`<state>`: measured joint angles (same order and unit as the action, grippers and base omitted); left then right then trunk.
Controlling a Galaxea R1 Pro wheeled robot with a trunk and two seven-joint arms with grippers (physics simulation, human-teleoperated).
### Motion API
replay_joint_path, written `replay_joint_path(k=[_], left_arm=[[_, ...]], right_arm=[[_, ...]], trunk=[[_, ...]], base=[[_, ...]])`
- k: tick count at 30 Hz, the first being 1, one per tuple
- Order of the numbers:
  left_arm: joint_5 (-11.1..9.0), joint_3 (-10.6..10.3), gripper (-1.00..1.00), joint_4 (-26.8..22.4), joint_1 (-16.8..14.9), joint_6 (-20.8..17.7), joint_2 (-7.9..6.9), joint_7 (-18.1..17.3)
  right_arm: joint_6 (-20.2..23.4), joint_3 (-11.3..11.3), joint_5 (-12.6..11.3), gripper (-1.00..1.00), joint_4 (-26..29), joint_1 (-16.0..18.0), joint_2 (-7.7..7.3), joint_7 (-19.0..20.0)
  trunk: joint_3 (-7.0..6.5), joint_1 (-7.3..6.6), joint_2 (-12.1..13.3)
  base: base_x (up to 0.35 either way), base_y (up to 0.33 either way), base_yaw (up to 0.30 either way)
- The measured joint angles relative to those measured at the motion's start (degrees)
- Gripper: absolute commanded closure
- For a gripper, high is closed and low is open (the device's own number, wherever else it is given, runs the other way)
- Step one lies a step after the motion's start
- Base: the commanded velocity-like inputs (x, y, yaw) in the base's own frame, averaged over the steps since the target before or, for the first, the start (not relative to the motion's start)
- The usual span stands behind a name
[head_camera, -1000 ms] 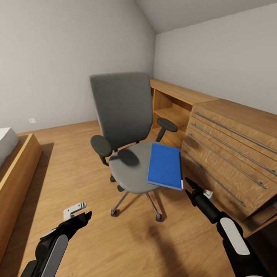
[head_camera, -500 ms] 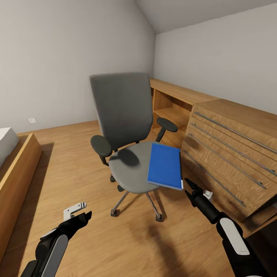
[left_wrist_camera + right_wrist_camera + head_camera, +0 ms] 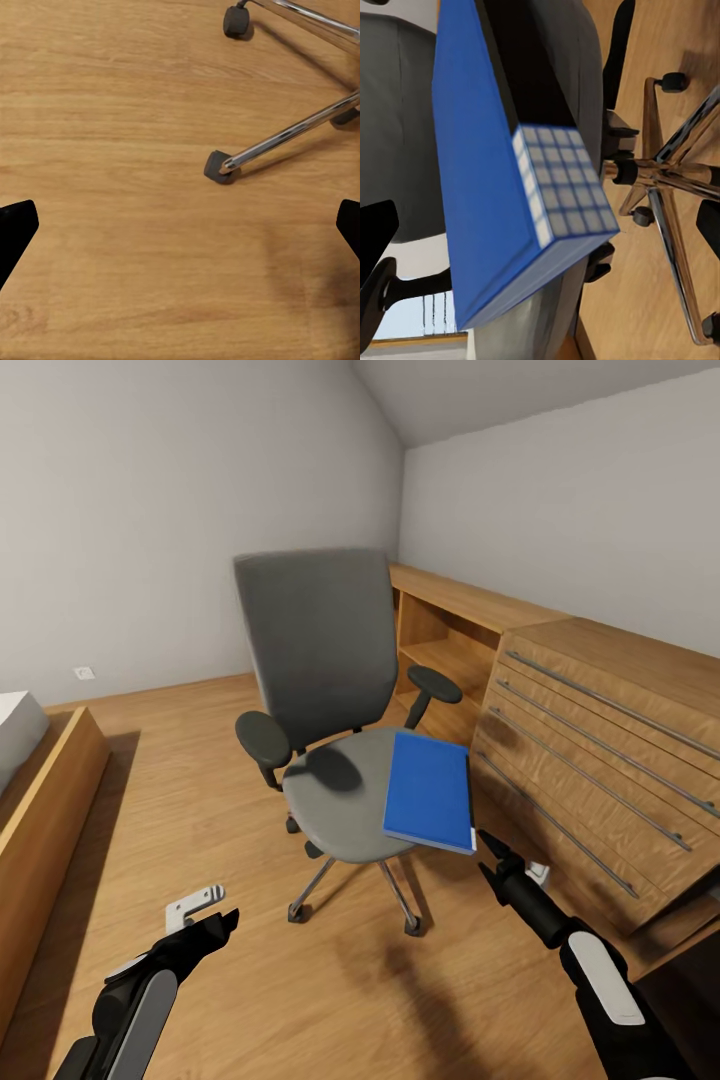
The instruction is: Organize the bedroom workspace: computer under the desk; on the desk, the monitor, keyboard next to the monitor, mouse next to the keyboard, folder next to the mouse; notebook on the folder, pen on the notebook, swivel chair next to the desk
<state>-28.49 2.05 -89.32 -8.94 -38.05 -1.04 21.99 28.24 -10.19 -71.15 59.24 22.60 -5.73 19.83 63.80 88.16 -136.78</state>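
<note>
The grey-backed swivel chair (image 3: 315,650) stands mid-room on its chrome wheeled base (image 3: 400,895). A bright blue folder (image 3: 430,790) lies on the seat's right side, overhanging the edge. My right gripper (image 3: 488,852) is open, just below and right of the folder's near corner, not touching it. In the right wrist view the folder (image 3: 491,187) looms close between the finger tips (image 3: 375,232), with the chair base (image 3: 660,172) behind. My left gripper (image 3: 222,922) hangs open low at the left over bare floor; its wrist view shows chair legs and a caster (image 3: 219,166).
A light wooden drawer cabinet (image 3: 600,750) with long metal handles and open shelving (image 3: 440,650) runs along the right wall, close behind the chair. A wooden bed frame (image 3: 45,810) sits at the left. A small white bracket (image 3: 193,905) is part of my left gripper.
My right gripper has crept slightly down and left toward the folder's near corner. The left arm, chair and folder have not moved.
</note>
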Motion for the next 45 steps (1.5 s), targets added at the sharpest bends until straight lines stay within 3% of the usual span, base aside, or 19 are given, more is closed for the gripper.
replay_joint_path(k=[37,45], left_arm=[[-0.02,0.01,-1.0,-0.07,0.0,-0.02,0.0,-0.07],[-0.08,0.0,-1.0,-0.09,0.0,0.05,0.0,-0.05]], right_arm=[[-0.09,0.1,-0.09,-1.0,-0.25,0.05,0.03,-0.14],[-0.04,0.11,0.12,-1.0,-0.24,0.05,1.58,-0.16]], trunk=[[0.0,0.0,0.0],[0.0,-0.01,0.0]], base=[[0.03,0.018,0.0],[0.092,0.048,0.0]])
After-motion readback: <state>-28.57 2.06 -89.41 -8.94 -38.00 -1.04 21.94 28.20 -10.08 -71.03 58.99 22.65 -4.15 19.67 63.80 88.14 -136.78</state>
